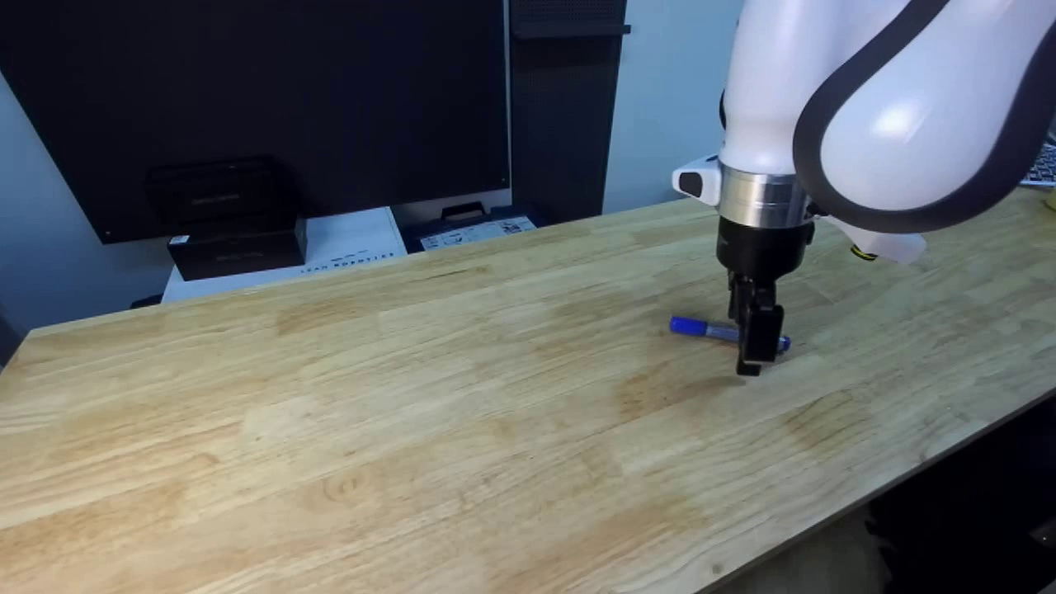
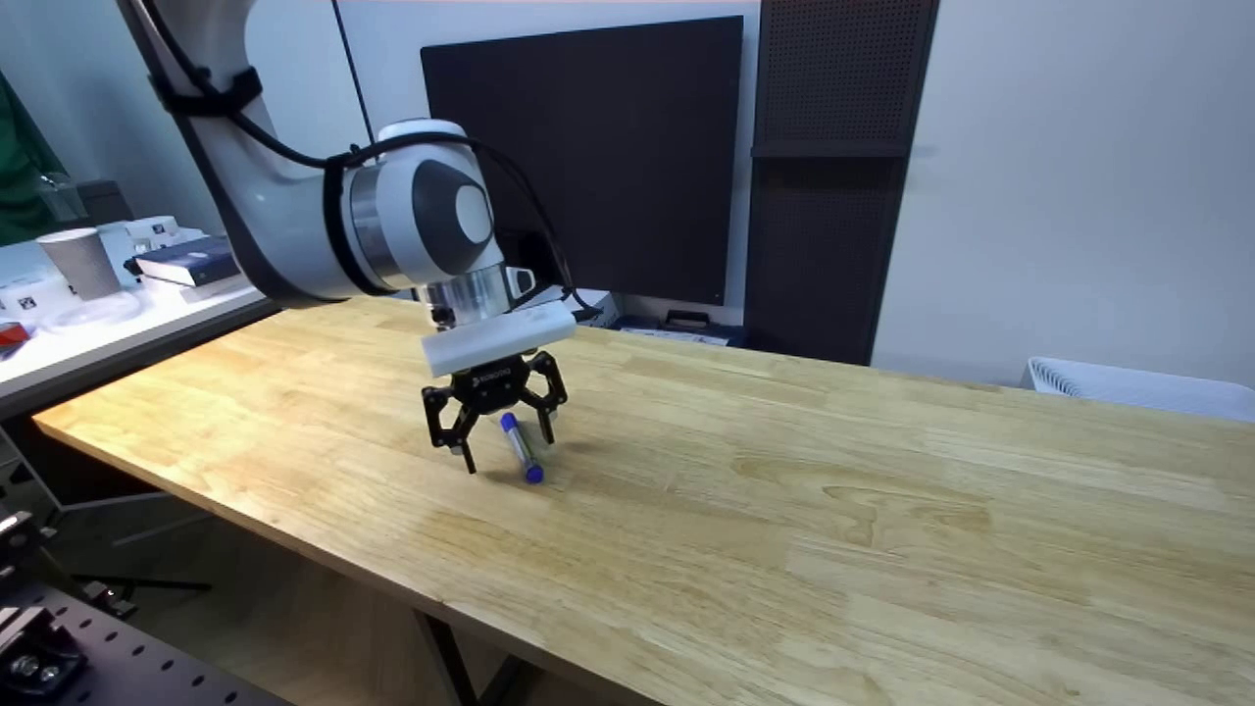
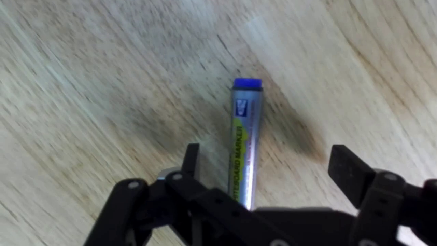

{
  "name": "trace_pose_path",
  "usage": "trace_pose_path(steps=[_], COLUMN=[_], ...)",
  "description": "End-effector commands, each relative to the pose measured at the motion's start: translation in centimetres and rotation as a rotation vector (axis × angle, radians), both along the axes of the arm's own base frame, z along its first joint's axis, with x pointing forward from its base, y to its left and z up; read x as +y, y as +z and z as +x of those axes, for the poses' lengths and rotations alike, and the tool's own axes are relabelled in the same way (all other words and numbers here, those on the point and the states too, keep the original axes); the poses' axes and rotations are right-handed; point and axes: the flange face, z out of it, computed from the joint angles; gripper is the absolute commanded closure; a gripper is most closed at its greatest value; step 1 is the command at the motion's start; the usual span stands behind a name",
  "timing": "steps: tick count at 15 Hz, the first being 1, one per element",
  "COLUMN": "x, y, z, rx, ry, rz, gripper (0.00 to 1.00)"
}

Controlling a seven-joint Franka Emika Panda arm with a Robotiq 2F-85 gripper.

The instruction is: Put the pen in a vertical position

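Observation:
The pen is a slim marker with a pale silver body and blue ends. It lies on its side on the wooden table and shows in both exterior views (image 1: 721,332) (image 2: 520,446). In the wrist view the pen (image 3: 246,136) points away from me with one blue end at the top. Its near end is hidden behind the gripper. My gripper (image 1: 755,355) is open over the pen, also in an exterior view (image 2: 510,454). In the wrist view the gripper (image 3: 264,148) has one finger on each side of the pen, both apart from it, with the left finger nearer.
The wooden table (image 1: 371,429) stretches away to one side of the arm, and its front edge drops off. Boxes (image 1: 239,247) and a large black panel (image 1: 272,107) stand behind it. A side table holds a cup (image 2: 80,263) and books (image 2: 188,260).

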Motion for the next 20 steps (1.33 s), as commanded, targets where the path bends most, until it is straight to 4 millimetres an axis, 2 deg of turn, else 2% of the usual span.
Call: trace_pose_path(steps=[1, 9, 11, 12, 14, 20], x=[-0.5, -0.7, -0.7, -0.7, -0.7, -1.4], y=[-0.7, 0.7, 1.2, 1.5, 2.5, 7.5], z=[1.6, 2.5, 2.5, 2.5, 2.3, 3.1], rx=[-0.021, -0.054, -0.048, -0.042, -0.015, 0.046], ry=[-0.012, -0.001, 0.0, -0.01, -0.068, -0.392], rz=[-0.008, -0.012, -0.015, -0.009, 0.006, 0.078], gripper=[0.33, 0.88, 0.99, 0.95, 0.95, 0.95])
